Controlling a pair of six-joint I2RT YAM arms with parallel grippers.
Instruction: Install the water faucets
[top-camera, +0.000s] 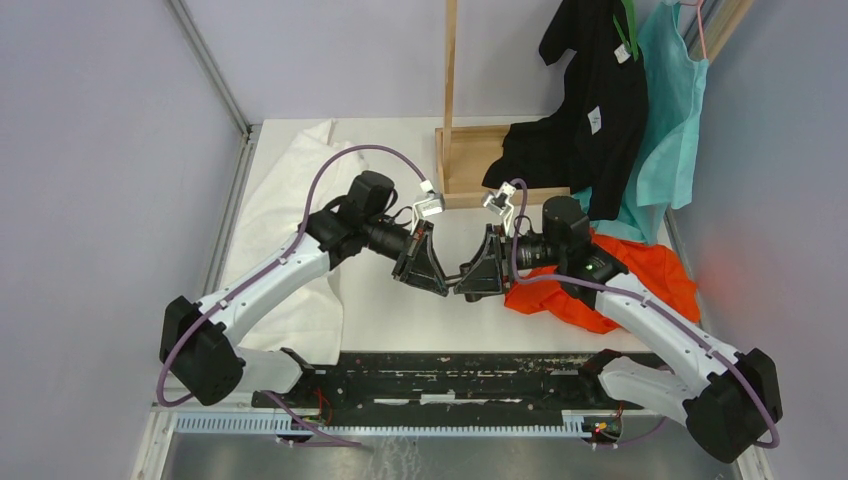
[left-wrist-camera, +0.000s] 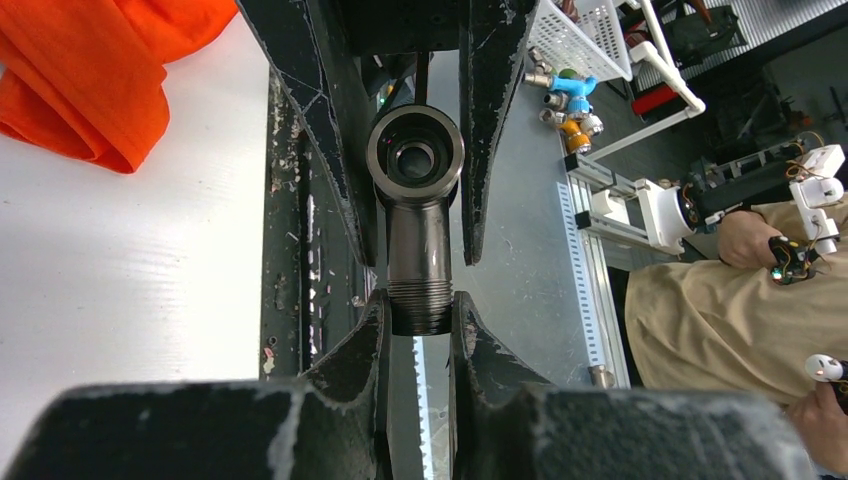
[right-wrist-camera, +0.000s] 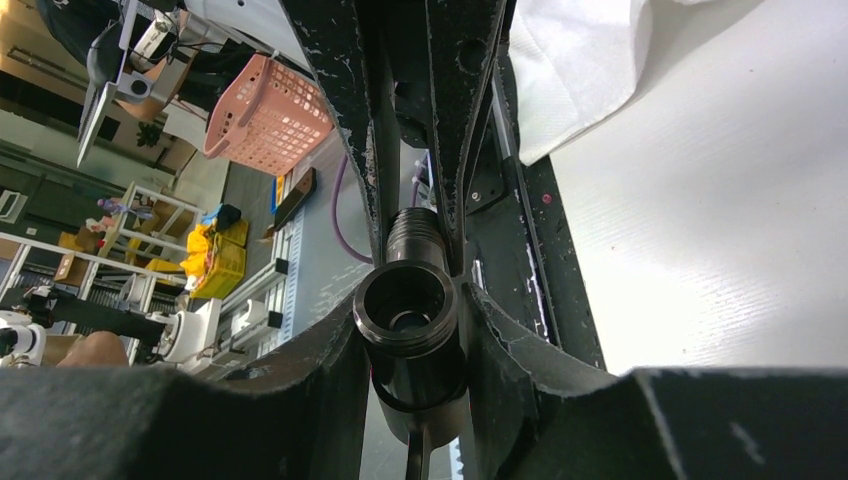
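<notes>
The left fingers (left-wrist-camera: 355, 360) clench the dark faucet fitting (left-wrist-camera: 418, 240) by its threaded end (round open head at the far end) while the right fingers (right-wrist-camera: 505, 355) clamp that head.

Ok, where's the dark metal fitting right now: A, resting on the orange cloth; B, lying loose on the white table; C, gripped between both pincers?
C: the left wrist view shows the fitting with its threaded end in the left pincer and its ring-shaped head in the right pincer.
</notes>
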